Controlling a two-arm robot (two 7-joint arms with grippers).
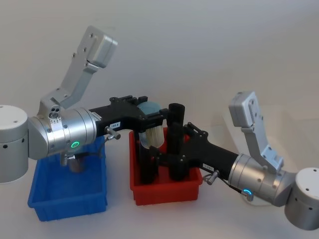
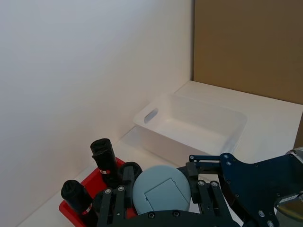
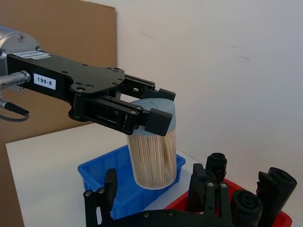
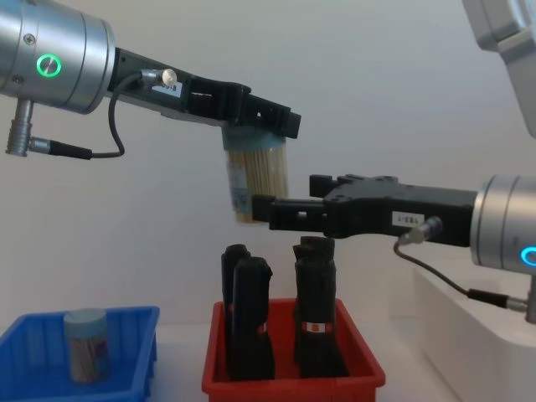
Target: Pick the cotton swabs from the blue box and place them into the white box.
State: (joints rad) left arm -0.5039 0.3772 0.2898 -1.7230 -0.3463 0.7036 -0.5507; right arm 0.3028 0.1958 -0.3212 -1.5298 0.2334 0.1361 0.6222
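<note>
Gripping one jar of cotton swabs (image 4: 255, 180) by its lid, the left gripper (image 4: 261, 126) holds it near-upright above the red bin (image 4: 293, 387). The right gripper (image 4: 270, 209), fingers spread, sits at the jar's base, nearer the white box (image 4: 469, 318) at right. Count: two jars; the second jar (image 4: 86, 343) stands in the blue box (image 4: 126, 312).

white table (image 2: 277, 120) | on it: blue box (image 1: 70, 205), red bin (image 1: 167, 193), white box (image 2: 161, 142) | apparently in a row
</note>
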